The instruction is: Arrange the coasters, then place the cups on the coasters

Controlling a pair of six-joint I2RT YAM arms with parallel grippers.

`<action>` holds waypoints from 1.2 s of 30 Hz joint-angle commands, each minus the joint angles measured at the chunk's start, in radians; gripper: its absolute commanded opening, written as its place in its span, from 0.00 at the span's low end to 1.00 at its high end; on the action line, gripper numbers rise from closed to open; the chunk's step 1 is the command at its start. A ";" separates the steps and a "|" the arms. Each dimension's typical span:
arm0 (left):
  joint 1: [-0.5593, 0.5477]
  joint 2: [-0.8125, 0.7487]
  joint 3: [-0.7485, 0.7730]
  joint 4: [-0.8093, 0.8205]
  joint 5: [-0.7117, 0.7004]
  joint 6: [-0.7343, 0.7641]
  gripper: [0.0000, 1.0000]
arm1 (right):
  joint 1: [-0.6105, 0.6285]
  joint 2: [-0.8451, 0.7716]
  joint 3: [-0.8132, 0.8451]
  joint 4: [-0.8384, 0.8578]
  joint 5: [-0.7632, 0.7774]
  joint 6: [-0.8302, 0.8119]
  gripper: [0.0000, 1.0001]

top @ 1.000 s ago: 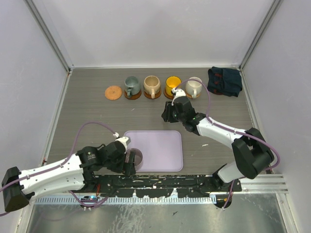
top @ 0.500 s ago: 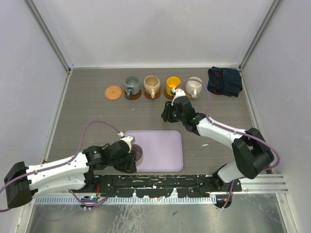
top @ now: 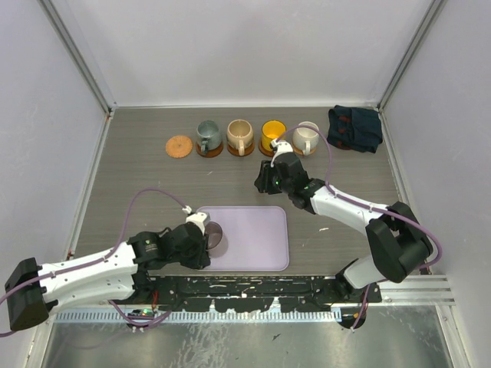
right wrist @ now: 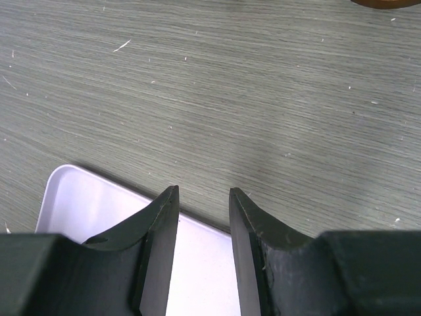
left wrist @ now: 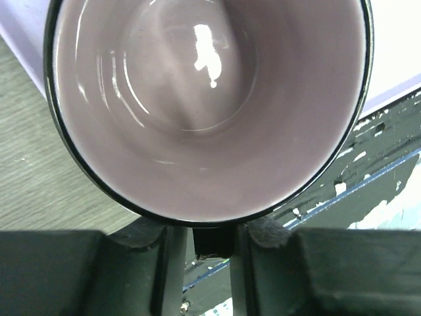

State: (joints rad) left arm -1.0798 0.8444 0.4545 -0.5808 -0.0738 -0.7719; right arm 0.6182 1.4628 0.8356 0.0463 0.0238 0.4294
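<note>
The glossy purple cup (top: pixel 215 237) stands at the lavender tray's (top: pixel 261 239) near-left corner. My left gripper (top: pixel 204 244) is shut on its handle. In the left wrist view the cup's mouth (left wrist: pixel 210 99) fills the frame, and the dark handle (left wrist: pixel 213 240) sits pinched between my fingers (left wrist: pixel 164 263). One bare coaster (top: pixel 179 146) lies at the back left. To its right, the grey-green cup (top: pixel 207 136), tan cup (top: pixel 240 135), yellow cup (top: pixel 272 135) and cream cup (top: pixel 306 136) each stand on a coaster. My right gripper (top: pixel 265 181) hangs open and holds nothing, over the table just beyond the tray (right wrist: pixel 79 197).
A dark folded cloth (top: pixel 354 128) lies at the back right. Metal frame rails run along the table's left and right sides. The arms' black mounting rail (top: pixel 253 287) borders the near edge, close to the tray.
My left gripper's jaws have closed in on the purple cup's handle, and the cup has shifted slightly farther from the near edge. The right arm has stayed still.
</note>
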 commanded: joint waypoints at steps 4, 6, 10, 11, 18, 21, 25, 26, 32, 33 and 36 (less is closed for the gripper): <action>-0.002 -0.043 -0.012 -0.004 -0.097 -0.033 0.19 | 0.003 -0.037 -0.004 0.049 -0.006 0.011 0.42; -0.002 -0.046 -0.016 -0.004 -0.107 -0.039 0.19 | 0.003 -0.035 -0.005 0.049 -0.008 0.010 0.42; -0.002 -0.031 -0.008 -0.005 -0.106 -0.038 0.31 | 0.003 -0.030 -0.004 0.052 -0.013 0.011 0.42; -0.002 -0.028 -0.004 -0.004 -0.106 -0.037 0.32 | 0.003 -0.030 -0.002 0.053 -0.014 0.010 0.42; -0.003 -0.004 0.024 -0.003 -0.122 -0.013 0.37 | 0.003 -0.023 0.003 0.058 -0.021 0.009 0.43; -0.003 -0.006 0.029 0.003 -0.128 -0.001 0.39 | 0.003 -0.021 0.003 0.060 -0.024 0.009 0.42; -0.009 -0.018 0.029 0.006 -0.143 0.016 0.39 | 0.003 -0.017 0.004 0.060 -0.024 0.009 0.42; -0.010 -0.021 0.029 0.007 -0.145 0.017 0.40 | 0.003 -0.016 0.004 0.062 -0.024 0.009 0.42; -0.026 -0.046 0.016 0.015 -0.180 0.025 0.41 | 0.003 -0.009 0.003 0.063 -0.028 0.009 0.42; -0.029 -0.053 0.012 0.021 -0.186 0.025 0.41 | 0.003 -0.009 0.002 0.064 -0.028 0.009 0.43; -0.035 -0.074 -0.006 0.035 -0.202 0.025 0.41 | 0.003 -0.006 0.003 0.064 -0.029 0.009 0.42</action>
State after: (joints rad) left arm -1.1042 0.8051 0.4465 -0.5938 -0.2188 -0.7643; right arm 0.6182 1.4643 0.8295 0.0532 0.0074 0.4294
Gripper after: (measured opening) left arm 0.409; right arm 0.423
